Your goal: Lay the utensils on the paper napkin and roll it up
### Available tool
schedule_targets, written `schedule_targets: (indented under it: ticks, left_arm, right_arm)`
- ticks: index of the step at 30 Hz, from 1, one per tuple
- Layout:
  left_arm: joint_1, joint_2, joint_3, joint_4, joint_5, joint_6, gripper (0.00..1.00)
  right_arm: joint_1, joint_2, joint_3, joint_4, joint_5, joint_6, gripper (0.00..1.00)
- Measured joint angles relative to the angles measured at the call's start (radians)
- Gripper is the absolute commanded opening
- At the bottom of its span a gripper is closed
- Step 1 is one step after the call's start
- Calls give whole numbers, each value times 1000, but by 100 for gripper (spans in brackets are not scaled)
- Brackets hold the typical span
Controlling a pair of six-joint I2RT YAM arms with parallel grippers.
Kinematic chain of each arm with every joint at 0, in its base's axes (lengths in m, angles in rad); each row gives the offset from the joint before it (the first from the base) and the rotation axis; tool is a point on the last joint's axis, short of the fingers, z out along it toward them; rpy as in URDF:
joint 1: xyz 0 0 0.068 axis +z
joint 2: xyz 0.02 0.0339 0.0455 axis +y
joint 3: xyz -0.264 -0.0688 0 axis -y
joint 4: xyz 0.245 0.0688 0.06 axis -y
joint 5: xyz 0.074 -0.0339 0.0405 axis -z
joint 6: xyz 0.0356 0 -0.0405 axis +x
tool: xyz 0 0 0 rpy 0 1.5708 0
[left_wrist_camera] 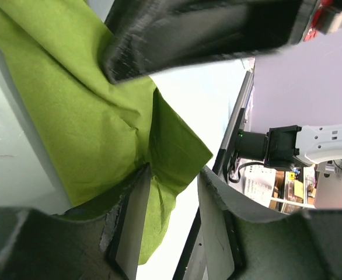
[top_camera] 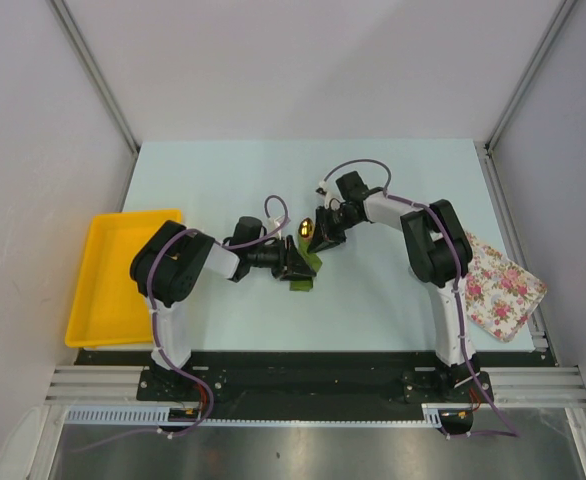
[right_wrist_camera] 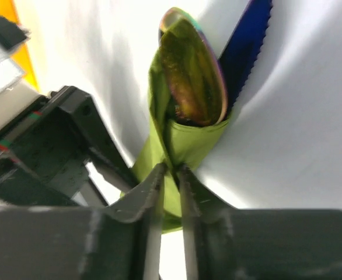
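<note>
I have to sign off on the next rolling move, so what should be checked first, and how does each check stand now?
1. Utensils wrapped: ok; the gold spoon and dark serrated knife poke out of the paper napkin.
2. Every utensil included: cannot tell; only those two show.
3. Firm hold by the right gripper: cannot tell; a green fold sits between its narrowly parted fingers.
4. Hold by the left gripper: not ok; its jaws stand apart, with only a napkin corner in the gap.
5. Roll finished: not ok; the left wrist view shows a loose, flat stretch of sheet.
6. Grippers away from the yellow tray and floral cloth: ok.
</note>
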Motion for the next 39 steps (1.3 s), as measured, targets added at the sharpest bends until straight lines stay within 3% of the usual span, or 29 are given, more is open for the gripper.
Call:
schedule_targets:
  ticks: [1, 12, 23, 32, 37, 38, 39]
  left_arm:
    - [1, 0, 0, 0, 2, 0, 47]
    - [29, -75, -10, -32, -14, 21, 49]
    - [33, -146, -18, -68, -13, 24, 27]
    - [26, 3, -16, -62, 12, 37, 8]
    - [33, 19, -9, -49, 34, 37, 2]
    - [34, 20, -8, -50, 35, 37, 2]
    - [34, 20, -7, -52, 35, 37, 1]
  right_arm:
    - [0, 3, 3, -2, 6, -9, 0]
    - [0, 20, 19, -27, 13, -40, 0]
    - [1, 22, 24, -34, 16, -45, 0]
    - [-1, 32, 37, -46, 8, -38, 0]
    - [-10, 32, 38, -48, 5, -17, 8]
    - [-11, 32, 38, -48, 4, -11, 0]
    - [-12, 32, 38, -49, 3, -7, 0]
